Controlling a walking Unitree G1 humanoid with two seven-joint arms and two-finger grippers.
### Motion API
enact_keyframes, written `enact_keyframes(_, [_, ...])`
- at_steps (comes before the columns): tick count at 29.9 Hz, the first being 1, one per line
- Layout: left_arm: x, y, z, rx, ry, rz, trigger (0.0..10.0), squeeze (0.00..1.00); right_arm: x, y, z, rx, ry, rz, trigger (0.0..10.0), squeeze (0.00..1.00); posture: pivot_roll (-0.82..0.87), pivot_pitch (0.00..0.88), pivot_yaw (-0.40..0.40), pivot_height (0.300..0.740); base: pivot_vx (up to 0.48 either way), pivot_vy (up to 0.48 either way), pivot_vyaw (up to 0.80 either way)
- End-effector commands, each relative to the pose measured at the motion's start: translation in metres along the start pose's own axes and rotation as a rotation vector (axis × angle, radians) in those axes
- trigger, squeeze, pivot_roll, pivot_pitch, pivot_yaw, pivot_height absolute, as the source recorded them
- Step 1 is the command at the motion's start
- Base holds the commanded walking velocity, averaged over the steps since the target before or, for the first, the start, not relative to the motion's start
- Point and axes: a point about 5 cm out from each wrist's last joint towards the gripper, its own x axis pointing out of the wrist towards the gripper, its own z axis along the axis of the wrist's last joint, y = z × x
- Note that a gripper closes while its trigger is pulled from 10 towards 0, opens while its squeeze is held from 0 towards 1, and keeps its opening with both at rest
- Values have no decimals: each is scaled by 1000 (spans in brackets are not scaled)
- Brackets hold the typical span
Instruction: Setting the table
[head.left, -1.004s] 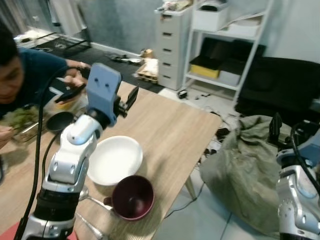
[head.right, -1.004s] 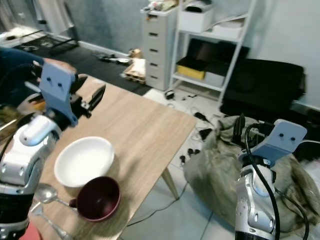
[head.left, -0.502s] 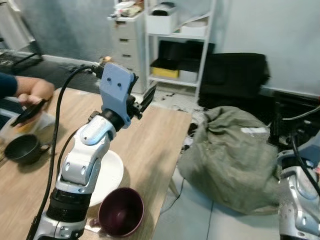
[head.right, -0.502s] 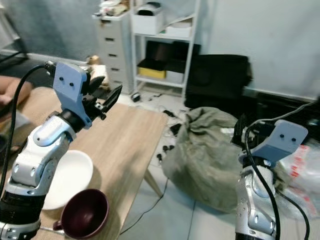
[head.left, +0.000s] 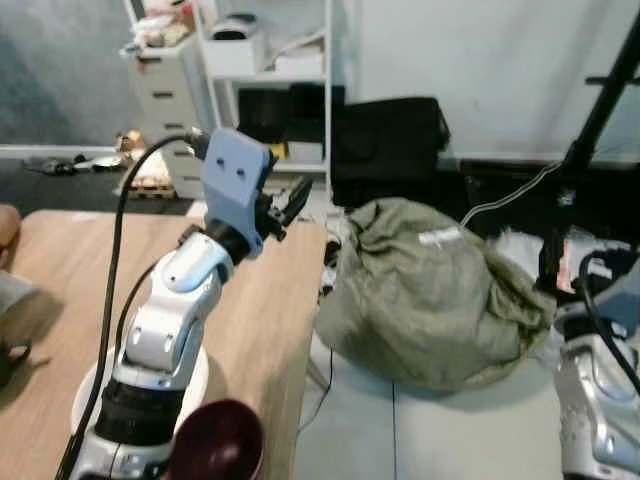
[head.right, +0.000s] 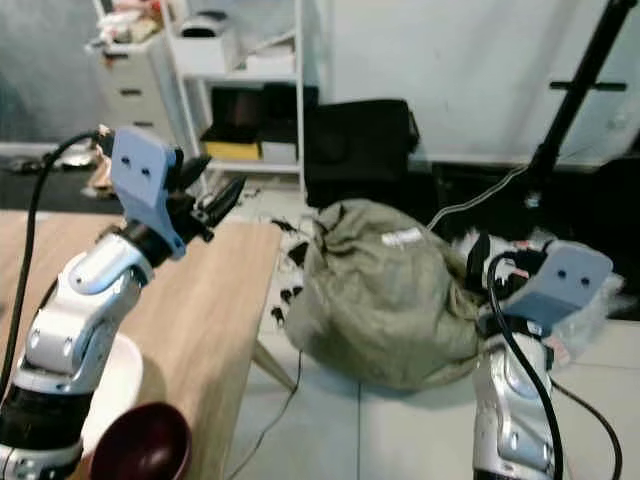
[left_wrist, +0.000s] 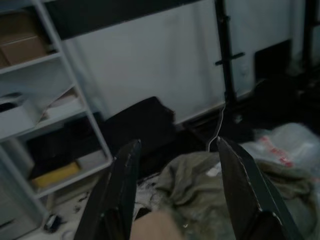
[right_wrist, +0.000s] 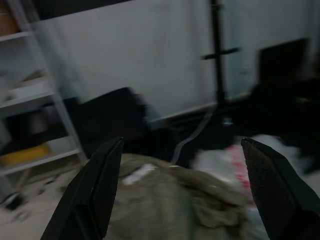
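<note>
1. A dark maroon round cup (head.left: 218, 452) and a white round bowl (head.left: 85, 400) sit close together at the near edge of the light wooden counter (head.left: 262, 300), probably laid as one place setting.
2. The left gripper (head.left: 283, 207) hangs raised above the counter, fingers spread and empty; the right gripper (right_wrist: 180, 190), fingers spread wide and empty, idles beside a crumpled olive fabric sack (head.left: 420, 290) on the floor.
3. The sack's pale label is too blurred to read.

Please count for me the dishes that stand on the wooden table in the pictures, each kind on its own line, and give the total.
White bowl: 1
Dark red cup: 1
Black cup: 1
Total: 3, the bowl and the red cup near the table's right edge, beside the raised left arm; the arm hides part of the bowl.
</note>
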Motion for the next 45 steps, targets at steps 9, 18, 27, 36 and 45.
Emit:
enact_keyframes(9, [1,-3,-6,-20,20,1,10000,0,2,4,5,-88,-20,42,10000,0,-109,0,171,740,0,0,-490])
enact_keyframes(18, [1,-3,-10,-31,34,31,10000,0,2,5,5,-83,-19,45,10000,0,-109,0,171,740,0,0,0])
enact_keyframes(27, [1,-2,-12,-30,39,45,10000,0,2,5,4,-81,-16,42,10000,0,-107,0,167,740,0,0,0])
enact_keyframes(36, [1,-2,-13,-41,40,55,10000,0,1,6,2,-79,-12,43,10000,0,-107,0,164,740,0,0,0])
enact_keyframes(45, [1,-2,-12,-43,36,59,10000,0,2,6,2,-80,-13,46,10000,0,-106,0,163,740,0,0,0])
